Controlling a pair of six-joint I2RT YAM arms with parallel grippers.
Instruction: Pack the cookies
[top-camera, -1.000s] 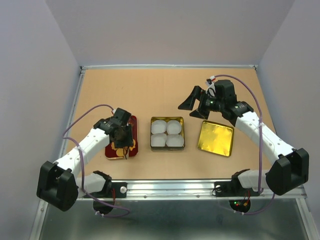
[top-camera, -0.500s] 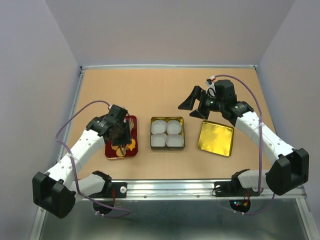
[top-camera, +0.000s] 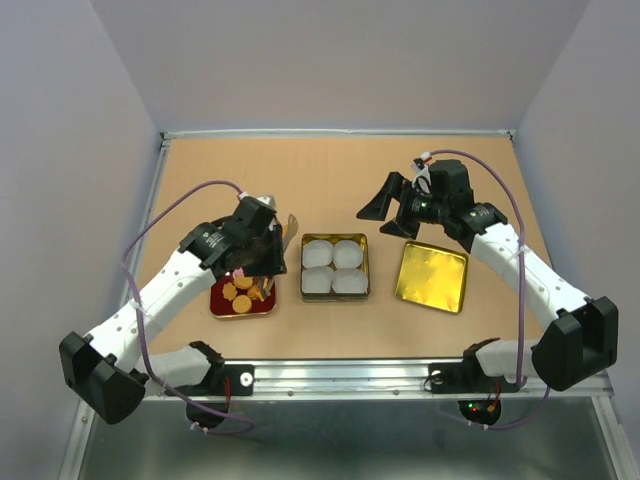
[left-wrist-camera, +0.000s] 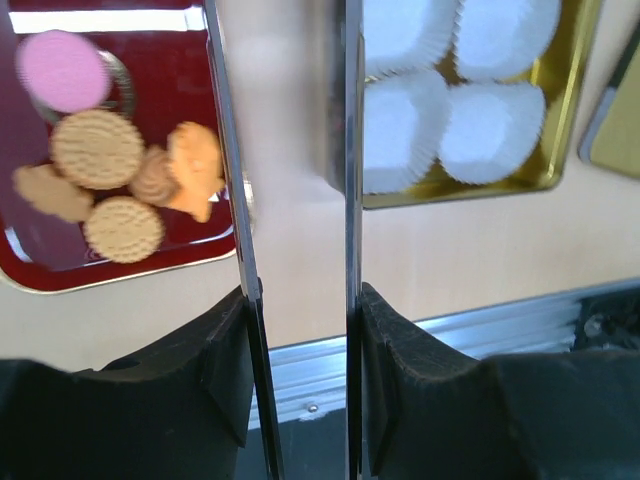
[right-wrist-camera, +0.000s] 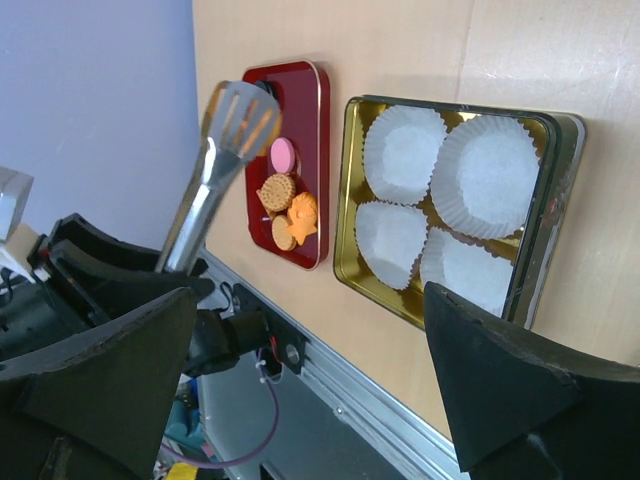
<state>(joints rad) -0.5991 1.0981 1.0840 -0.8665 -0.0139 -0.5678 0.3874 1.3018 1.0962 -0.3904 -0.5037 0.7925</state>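
Observation:
The cookies (top-camera: 240, 292) lie in a red tray (top-camera: 222, 308): several orange ones (left-wrist-camera: 97, 148) and a pink one (left-wrist-camera: 62, 70). They also show in the right wrist view (right-wrist-camera: 290, 215). My left gripper (top-camera: 262, 255) (left-wrist-camera: 300, 330) is shut on metal tongs (left-wrist-camera: 225, 150), held above the table between the tray and the gold tin (top-camera: 335, 297). The tongs' slotted head (right-wrist-camera: 240, 110) holds an orange cookie. The tin holds several white paper cups (top-camera: 334, 266), all empty. My right gripper (top-camera: 392, 220) (right-wrist-camera: 310, 390) is open and empty, hovering behind the tin.
A gold lid (top-camera: 433, 277) lies flat to the right of the tin. A metal rail (top-camera: 340, 372) runs along the near table edge. Grey walls close in the table on the left, back and right.
My left arm has lifted off the red tray and swung right with the tongs, uncovering the cookies. The right arm has not moved.

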